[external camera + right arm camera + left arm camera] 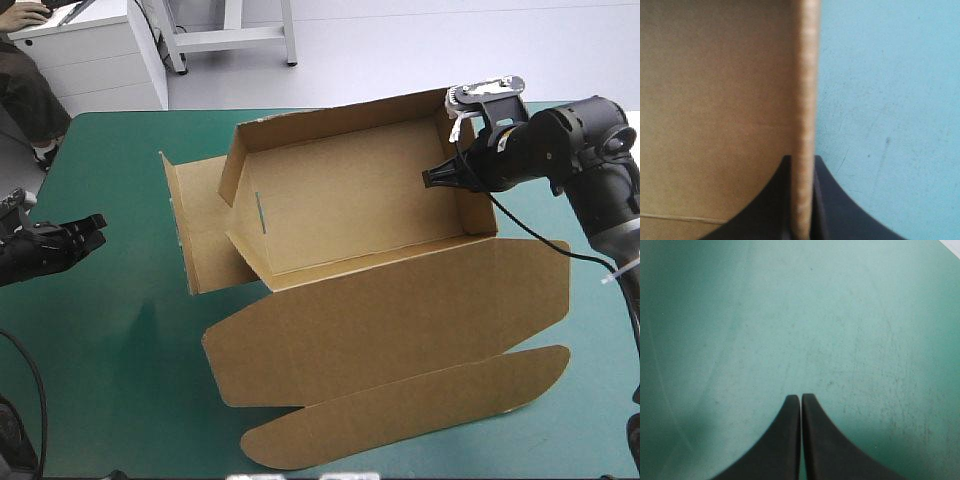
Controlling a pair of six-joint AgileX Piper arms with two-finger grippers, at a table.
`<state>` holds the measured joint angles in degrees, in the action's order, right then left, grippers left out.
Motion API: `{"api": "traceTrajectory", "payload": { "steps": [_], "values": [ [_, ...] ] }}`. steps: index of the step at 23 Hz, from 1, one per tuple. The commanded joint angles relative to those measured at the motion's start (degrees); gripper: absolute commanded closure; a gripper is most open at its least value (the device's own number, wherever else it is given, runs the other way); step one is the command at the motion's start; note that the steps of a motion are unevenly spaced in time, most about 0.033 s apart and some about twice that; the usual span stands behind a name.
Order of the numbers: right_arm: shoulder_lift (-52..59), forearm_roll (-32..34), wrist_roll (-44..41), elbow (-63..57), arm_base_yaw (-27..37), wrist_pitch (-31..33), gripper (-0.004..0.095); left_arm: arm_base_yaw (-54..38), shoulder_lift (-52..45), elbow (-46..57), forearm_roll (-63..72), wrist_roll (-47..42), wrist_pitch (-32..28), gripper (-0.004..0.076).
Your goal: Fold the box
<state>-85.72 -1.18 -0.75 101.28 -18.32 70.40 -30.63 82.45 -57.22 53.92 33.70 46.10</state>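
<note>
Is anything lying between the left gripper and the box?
Nothing visible: only bare teal-green cover separates the shut left gripper from the box. The right gripper grips its right wall.

Bright, even light fell from above in the high view; the box (360, 200) cast only soft, narrow shadows on the teal-green bench (120, 350) along its edges. Near the left hand (801, 399) the bench lay dimmer on one side. Beside the right hand (802, 161) it shone pale, the box duller.
</note>
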Motion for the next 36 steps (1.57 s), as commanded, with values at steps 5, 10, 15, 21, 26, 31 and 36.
{"api": "traceTrajectory", "payload": {
  "steps": [5,10,15,21,26,31,36],
  "values": [
    [2.6,-4.5,0.7,2.4,0.2,-1.6,0.0928,0.2,-1.8,-1.5,2.6,8.1,4.8,0.0188],
    [2.5,-6.8,1.8,2.4,0.2,-1.8,0.0928,1.2,-1.8,-1.5,3.0,7.2,6.2,0.0033],
    [2.1,-8.2,5.6,2.4,0.2,-6.4,0.0928,12.5,-1.8,-1.5,7.5,7.3,6.3,0.0034],
    [-2.1,-7.8,5.6,2.4,0.3,-8.4,0.0928,20.2,-1.8,-1.7,13.3,7.5,10.6,0.0034],
    [-3.9,-5.5,4.8,2.4,0.3,-10.7,0.0928,20.2,-1.8,-1.7,19.9,11.9,20.2,0.0034],
    [-5.2,-3.6,3.1,2.4,0.3,-10.7,0.0928,20.2,-1.9,-1.8,30.9,15.8,27.9,0.0034],
    [-5.4,-2.3,2.3,2.4,0.3,-10.7,0.0928,20.6,-2.6,-4.7,35.1,16.1,27.9,0.0034]
  ]
}}
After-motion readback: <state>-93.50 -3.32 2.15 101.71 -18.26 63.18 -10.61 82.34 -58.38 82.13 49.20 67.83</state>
